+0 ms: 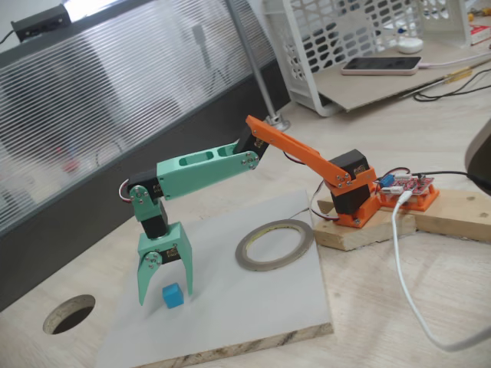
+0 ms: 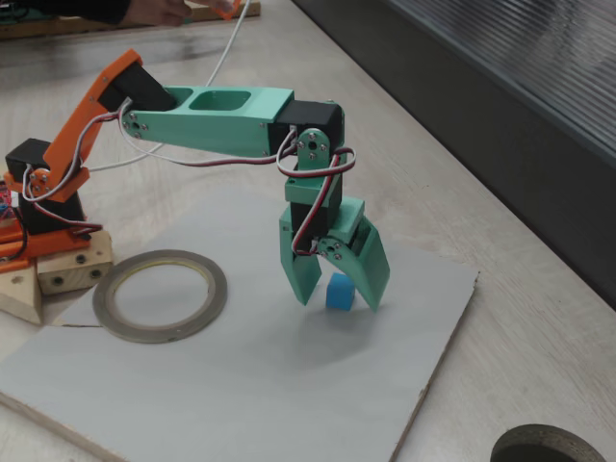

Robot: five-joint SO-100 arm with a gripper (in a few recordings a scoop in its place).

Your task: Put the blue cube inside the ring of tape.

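Observation:
A small blue cube rests on the pale grey board. My green gripper points straight down over it, open, with one fingertip on each side of the cube. The fingers reach down to the board and do not press the cube in either fixed view. The ring of tape lies flat on the same board, nearer the orange arm base, with nothing inside its opening.
A dark round hole is cut in the wooden tabletop just off the board. The arm base sits on wooden blocks with a white cable trailing away. A white basket and a phone stand at the back.

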